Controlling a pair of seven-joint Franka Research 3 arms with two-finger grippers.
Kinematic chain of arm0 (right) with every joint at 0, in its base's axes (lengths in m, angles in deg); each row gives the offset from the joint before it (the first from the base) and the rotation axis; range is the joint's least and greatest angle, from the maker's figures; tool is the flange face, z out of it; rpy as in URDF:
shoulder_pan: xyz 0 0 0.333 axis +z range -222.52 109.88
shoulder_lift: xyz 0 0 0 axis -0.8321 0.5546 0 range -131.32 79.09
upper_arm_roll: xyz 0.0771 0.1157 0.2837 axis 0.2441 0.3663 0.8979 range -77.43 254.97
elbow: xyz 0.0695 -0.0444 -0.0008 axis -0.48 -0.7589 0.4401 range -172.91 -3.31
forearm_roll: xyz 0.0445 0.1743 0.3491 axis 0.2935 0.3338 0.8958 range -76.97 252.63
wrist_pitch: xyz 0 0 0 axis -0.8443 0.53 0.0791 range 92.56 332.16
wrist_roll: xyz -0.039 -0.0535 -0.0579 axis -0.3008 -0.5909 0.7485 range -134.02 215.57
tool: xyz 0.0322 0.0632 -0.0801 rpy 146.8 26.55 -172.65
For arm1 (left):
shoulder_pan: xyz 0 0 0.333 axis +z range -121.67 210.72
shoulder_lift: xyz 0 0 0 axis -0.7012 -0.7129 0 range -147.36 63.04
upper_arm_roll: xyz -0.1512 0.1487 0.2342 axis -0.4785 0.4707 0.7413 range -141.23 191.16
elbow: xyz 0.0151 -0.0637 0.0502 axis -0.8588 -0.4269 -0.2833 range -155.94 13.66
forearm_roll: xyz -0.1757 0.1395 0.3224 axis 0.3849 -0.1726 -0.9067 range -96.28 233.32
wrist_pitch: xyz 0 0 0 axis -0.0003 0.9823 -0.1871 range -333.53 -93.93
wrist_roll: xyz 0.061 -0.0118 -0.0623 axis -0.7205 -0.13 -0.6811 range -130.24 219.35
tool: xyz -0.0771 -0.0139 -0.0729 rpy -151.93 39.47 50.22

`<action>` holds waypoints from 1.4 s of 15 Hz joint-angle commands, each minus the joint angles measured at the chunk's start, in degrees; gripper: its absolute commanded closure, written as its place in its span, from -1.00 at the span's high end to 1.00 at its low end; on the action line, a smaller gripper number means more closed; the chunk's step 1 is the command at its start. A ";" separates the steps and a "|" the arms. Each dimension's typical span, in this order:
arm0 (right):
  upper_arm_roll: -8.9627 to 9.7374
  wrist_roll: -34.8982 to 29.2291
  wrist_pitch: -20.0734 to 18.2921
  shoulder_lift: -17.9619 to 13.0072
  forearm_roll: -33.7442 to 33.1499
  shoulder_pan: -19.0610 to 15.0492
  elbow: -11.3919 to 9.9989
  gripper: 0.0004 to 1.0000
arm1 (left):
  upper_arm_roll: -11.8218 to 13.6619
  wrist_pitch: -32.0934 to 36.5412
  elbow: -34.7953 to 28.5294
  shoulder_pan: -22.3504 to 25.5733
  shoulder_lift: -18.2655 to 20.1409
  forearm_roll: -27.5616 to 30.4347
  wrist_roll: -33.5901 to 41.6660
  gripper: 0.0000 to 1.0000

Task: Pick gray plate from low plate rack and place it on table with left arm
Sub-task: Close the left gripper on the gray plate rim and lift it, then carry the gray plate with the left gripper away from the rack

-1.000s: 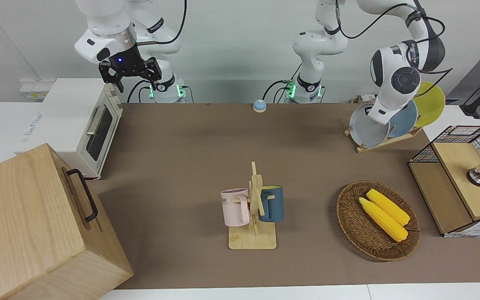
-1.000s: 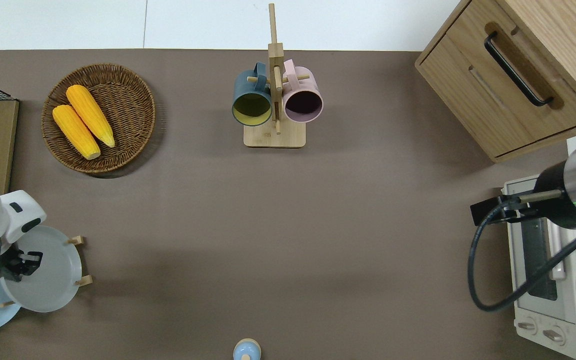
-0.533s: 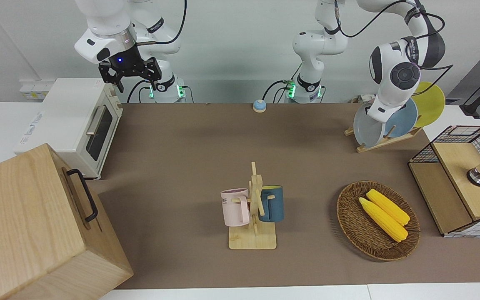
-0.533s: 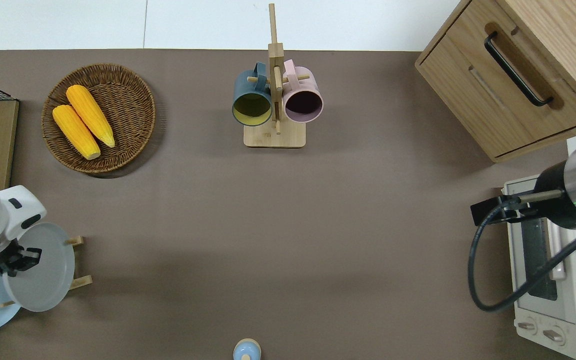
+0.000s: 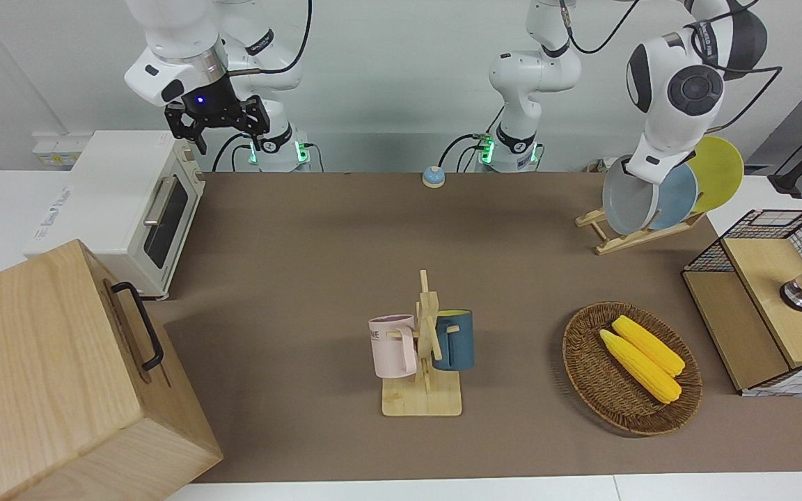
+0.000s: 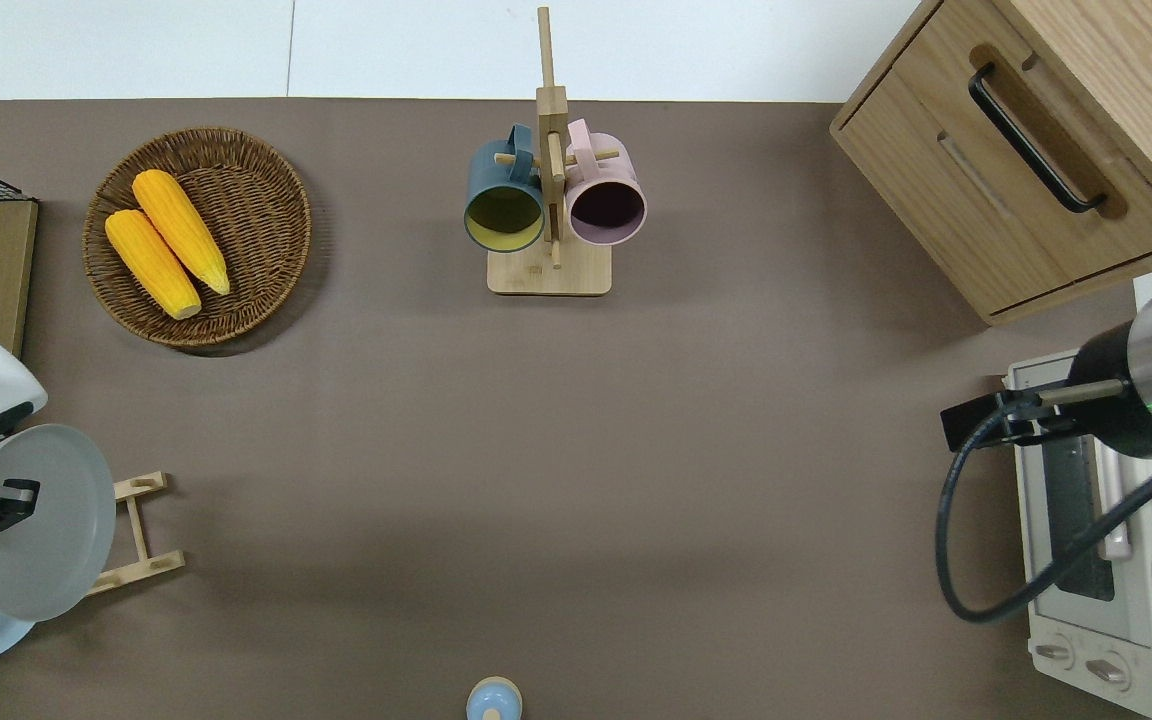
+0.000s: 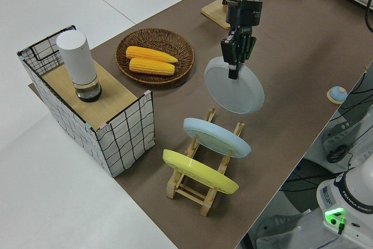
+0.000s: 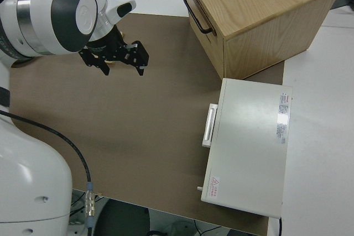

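Note:
The gray plate hangs tilted in the air, clear of the pegs of the low plate rack. My left gripper is shut on its upper rim. In the overhead view the plate and the left gripper are over the rack, at the left arm's end of the table. In the front view the plate is above the rack. My right arm is parked, its gripper open.
A blue plate and a yellow plate stand in the rack. Farther from the robots are a wicker basket with two corn cobs and a mug stand. A wire crate stands by the rack. A toaster oven and a wooden cabinet are at the right arm's end.
My left gripper has lifted the gray plate up out of the rack's slot, baring the rack's front pegs. The right arm has not moved.

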 commanded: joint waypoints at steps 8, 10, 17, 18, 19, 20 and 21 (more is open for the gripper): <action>0.37 0.19 -0.87 -0.27 0.19 -0.76 0.35 0.97 | -1.50 -4.86 -0.73 -0.42 -0.67 30.39 -2.21 -0.82; 0.37 0.19 -0.87 -0.27 0.19 -0.76 0.35 0.98 | -1.67 -9.86 -3.89 -0.42 -0.93 33.22 -2.66 -0.82; 0.37 0.19 -0.87 -0.27 0.19 -0.85 0.35 0.98 | -4.39 -13.58 -6.71 -0.42 -5.76 35.60 -3.28 -0.81; 0.37 0.19 -0.87 -0.27 0.19 -0.76 0.35 0.98 | -4.66 -13.58 -6.98 -0.42 -6.46 35.78 -3.62 -0.80; 0.37 0.19 -0.87 -0.27 0.19 -0.85 0.35 0.98 | -4.75 -13.58 -7.07 -0.42 -6.99 35.95 -4.85 -0.80; 0.37 0.19 -0.87 -0.27 0.19 -0.76 0.35 0.98 | -5.36 -13.58 -7.07 -0.51 -8.30 36.13 -6.08 -0.80; 0.37 0.19 -0.87 -0.27 0.19 -0.85 0.35 0.98 | -6.15 -13.58 -7.15 -0.85 -9.53 36.13 -6.52 -0.78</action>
